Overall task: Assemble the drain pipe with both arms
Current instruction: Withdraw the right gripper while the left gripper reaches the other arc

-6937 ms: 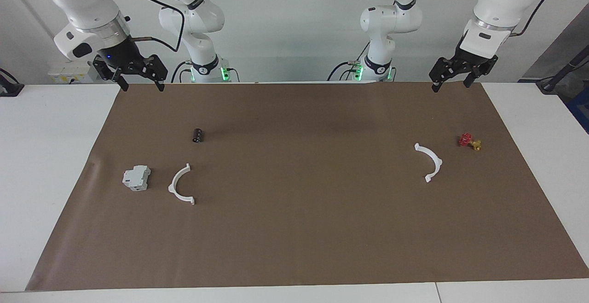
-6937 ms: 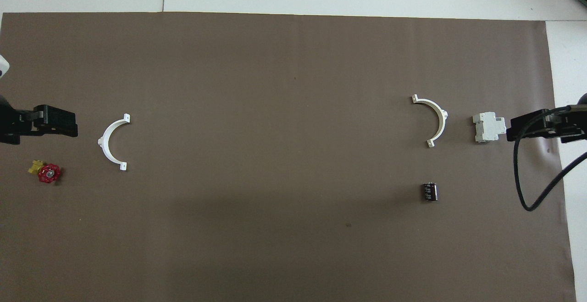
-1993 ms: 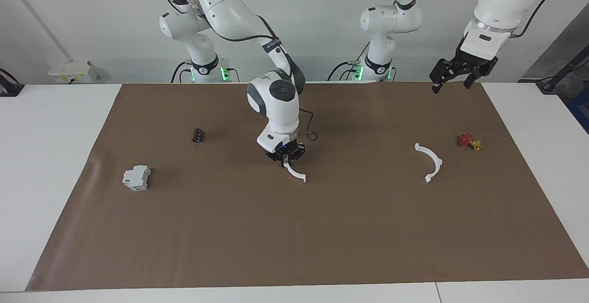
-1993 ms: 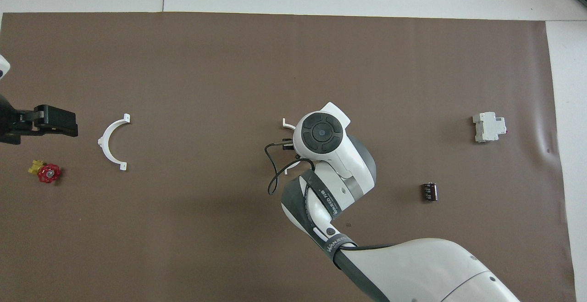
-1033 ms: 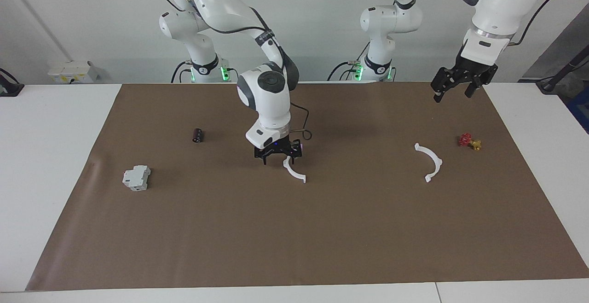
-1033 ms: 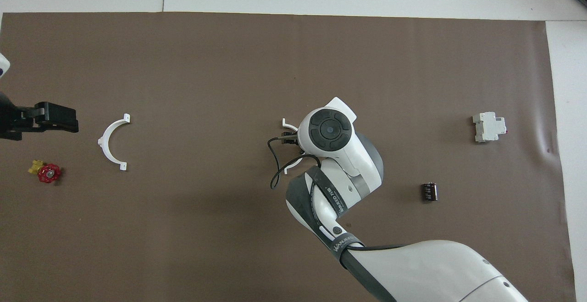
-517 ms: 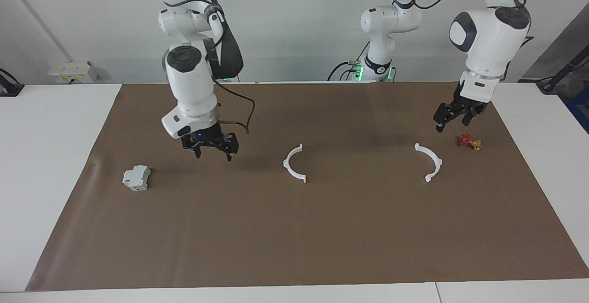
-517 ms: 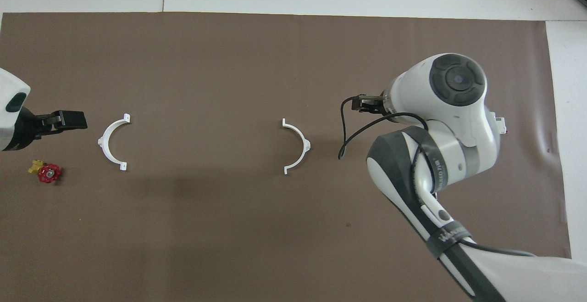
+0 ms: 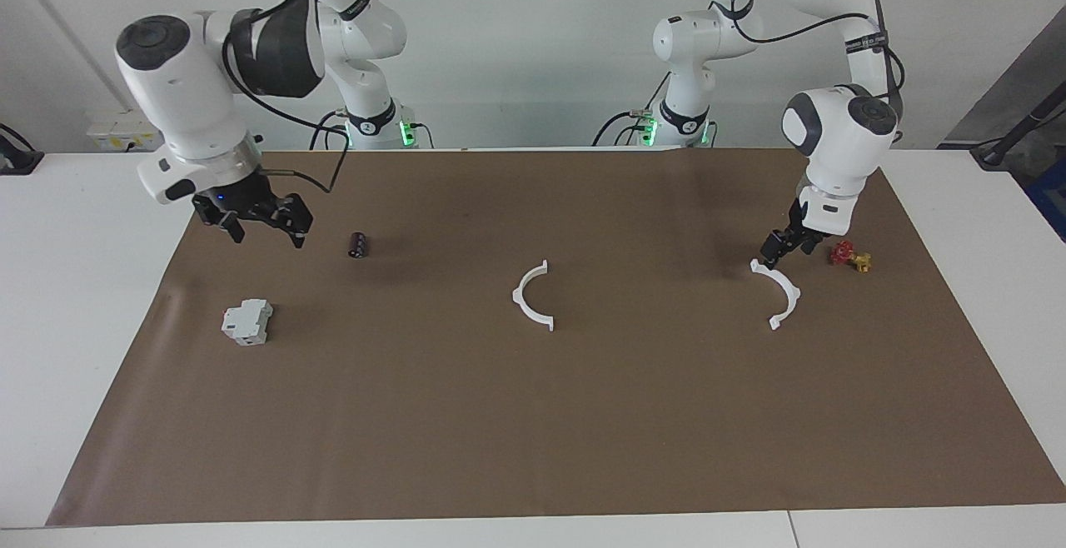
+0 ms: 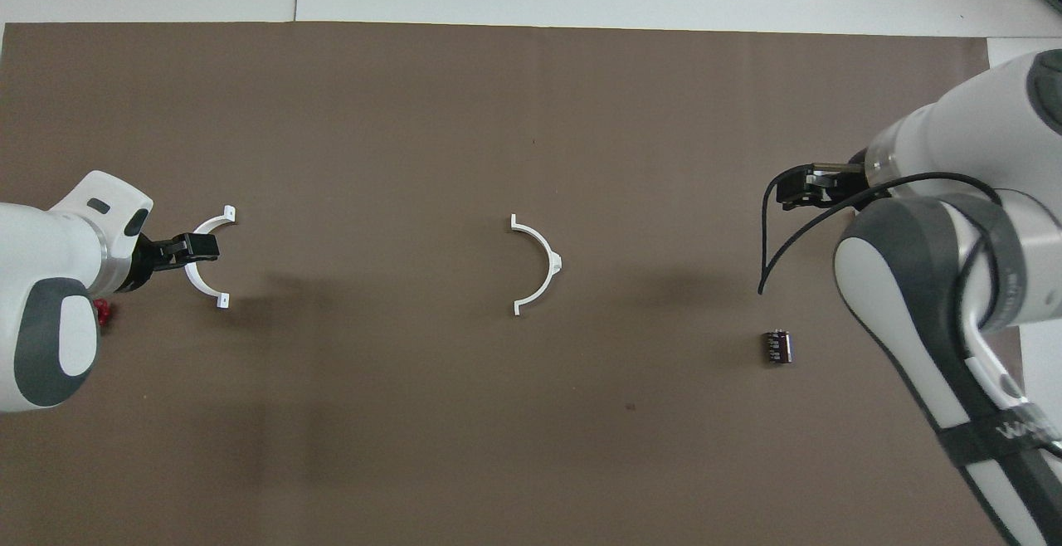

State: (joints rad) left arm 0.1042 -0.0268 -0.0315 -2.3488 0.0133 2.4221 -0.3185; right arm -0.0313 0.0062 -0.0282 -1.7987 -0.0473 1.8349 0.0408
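Note:
One white half-ring arc (image 9: 531, 298) lies alone in the middle of the brown mat and also shows in the overhead view (image 10: 535, 264). The second arc (image 9: 780, 294) lies toward the left arm's end and shows in the overhead view too (image 10: 207, 268). My left gripper (image 9: 776, 253) is low, over this arc's middle. In the overhead view the left gripper (image 10: 197, 248) covers the arc's middle. It looks open. My right gripper (image 9: 260, 223) is open and empty, raised over the mat toward the right arm's end, as the overhead view (image 10: 806, 187) also shows.
A grey blocky device (image 9: 247, 321) lies toward the right arm's end; my right arm hides it in the overhead view. A small black cylinder (image 9: 358, 245) lies nearer the robots than it. A red-and-yellow valve (image 9: 849, 256) lies beside the left gripper.
My right gripper let go of the arc in the middle of the mat and drew back toward its own end. My left gripper came down from high up to the other arc.

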